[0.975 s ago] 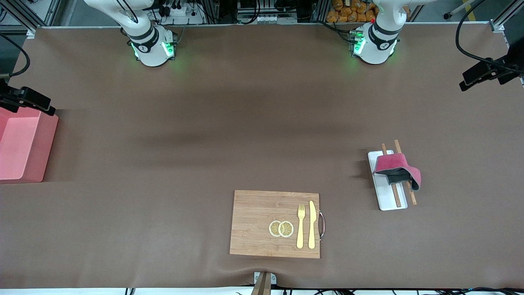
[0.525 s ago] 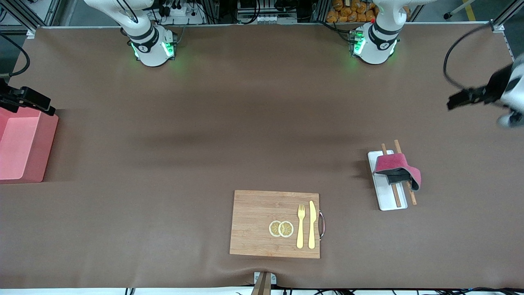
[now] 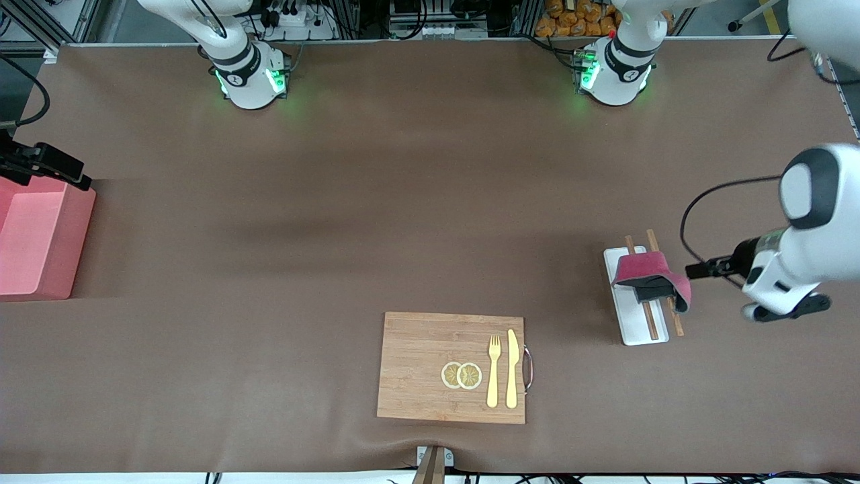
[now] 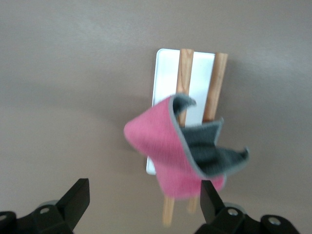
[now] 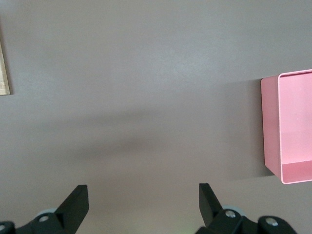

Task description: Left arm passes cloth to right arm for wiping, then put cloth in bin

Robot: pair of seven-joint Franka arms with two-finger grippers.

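Up in the air at the left arm's end of the table, the left gripper (image 4: 141, 204) hangs with its two black fingers (image 4: 75, 200) spread wide and nothing between them; its wrist camera looks down on the cloth (image 4: 183, 153), which sits just ahead of the fingertips. In the front view the gripper itself shows black just right of the cloth, at the end of the left arm (image 3: 799, 249), its white forearm and black-ringed joint reaching in from the table's edge, with a thin black cable (image 3: 699, 215) looping toward the cloth.

The cloth (image 3: 655, 279) lies crumpled, magenta side up with a grey fold showing, draped over the white tray (image 3: 631, 323) and the two wooden chopsticks (image 3: 650, 319) that lie along it.

The right gripper (image 5: 141, 207) is likewise spread and empty, its fingers (image 5: 73, 202) over bare brown table (image 3: 336, 202), with the pink bin (image 5: 292, 126) in its wrist view. The right arm (image 3: 222, 33) waits near its base. The bin (image 3: 33, 235) stands at the right arm's end of the table, well apart from the cloth.

Nearer the front camera lies a wooden cutting board (image 3: 416, 363) bearing two lemon slices (image 3: 461, 375), a yellow fork (image 3: 493, 370) and a yellow knife (image 3: 512, 368).
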